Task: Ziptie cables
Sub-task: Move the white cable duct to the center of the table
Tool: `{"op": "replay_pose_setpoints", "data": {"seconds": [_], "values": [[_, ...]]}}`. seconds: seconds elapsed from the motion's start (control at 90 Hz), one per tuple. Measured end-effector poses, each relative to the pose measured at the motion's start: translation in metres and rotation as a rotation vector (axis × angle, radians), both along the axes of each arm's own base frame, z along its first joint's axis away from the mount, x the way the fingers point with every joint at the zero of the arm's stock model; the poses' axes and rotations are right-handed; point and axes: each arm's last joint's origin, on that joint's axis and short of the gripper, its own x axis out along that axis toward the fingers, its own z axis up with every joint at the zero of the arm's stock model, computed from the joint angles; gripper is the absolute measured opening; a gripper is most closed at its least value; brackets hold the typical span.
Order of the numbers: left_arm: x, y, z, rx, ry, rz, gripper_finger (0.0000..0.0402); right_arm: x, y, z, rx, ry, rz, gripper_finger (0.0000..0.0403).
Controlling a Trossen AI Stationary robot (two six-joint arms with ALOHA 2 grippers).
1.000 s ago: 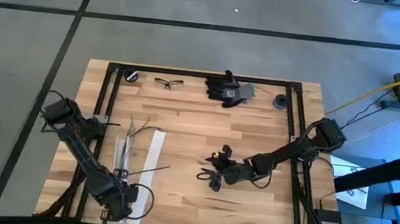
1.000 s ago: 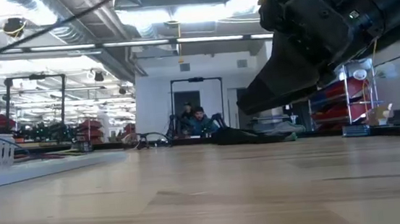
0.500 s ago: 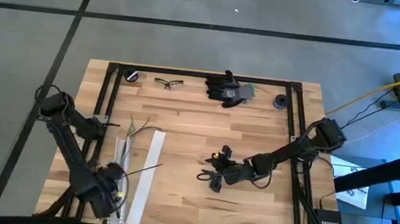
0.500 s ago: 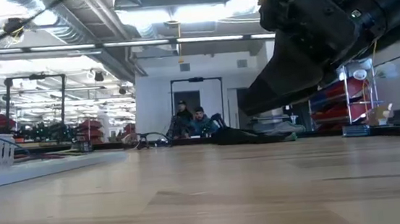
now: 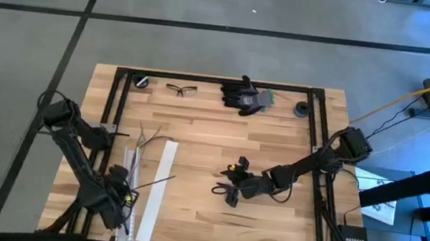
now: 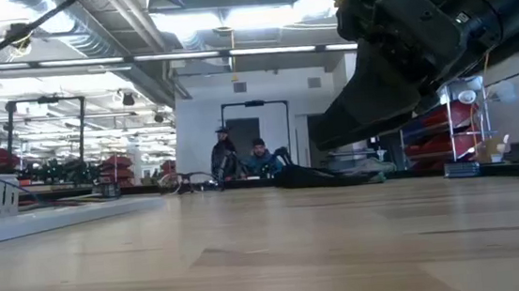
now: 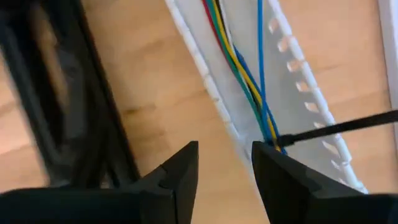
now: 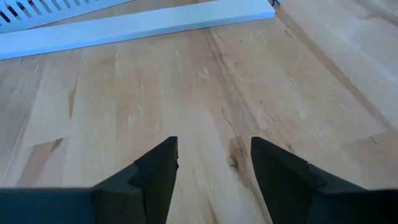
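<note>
The cables [image 5: 138,154] are a thin bundle of coloured wires [image 7: 241,70] lying lengthwise in a slotted white channel [image 7: 292,81] at the table's left, with their far ends splayed [image 5: 147,133]. A black ziptie [image 7: 339,127] circles the bundle, and its tail [image 5: 158,183] sticks out toward the right. My left gripper [image 5: 120,196] [image 7: 224,155] hovers open at the channel's near end, just left of the wires, with bare wood between its fingers. My right gripper [image 5: 222,191] [image 8: 214,149] stands open over bare wood at mid-table.
A flat white strip [image 5: 156,188] lies beside the channel. Black gloves [image 5: 243,95], safety glasses [image 5: 181,89] and two small black round parts [image 5: 140,80] [image 5: 301,108] sit along the far edge. A black frame rail [image 5: 110,126] runs down the left side. People [image 6: 225,156] stand far behind the table.
My left gripper has drawn back from the near edge, going toward the table's left edge and then a little toward the far edge, staying beside the channel. The arm's upper joint has swung left. The right arm has kept still.
</note>
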Motion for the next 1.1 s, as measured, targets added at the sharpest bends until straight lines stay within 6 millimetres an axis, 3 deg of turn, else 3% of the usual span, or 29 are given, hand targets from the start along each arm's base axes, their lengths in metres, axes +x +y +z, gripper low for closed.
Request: {"op": "replay_pose_setpoints", "data": {"seconds": [0.244, 0.467, 0.744, 1.1], "values": [[-0.005, 0.009, -0.028, -0.015, -0.022, -0.013, 0.012, 0.0, 0.0, 0.0, 0.008, 0.005, 0.012, 0.0189], [-0.003, 0.009, -0.028, -0.017, -0.003, -0.129, 0.0015, 0.0, 0.001, 0.0, 0.014, 0.007, 0.019, 0.0189], [0.015, 0.001, 0.004, -0.041, 0.028, -0.333, 0.0001, 0.0, 0.0, 0.002, 0.005, 0.001, 0.028, 0.0189], [0.035, 0.01, 0.063, 0.039, 0.136, -0.515, 0.0, -0.009, 0.0, 0.04, 0.06, -0.074, 0.062, 0.0189]]}}
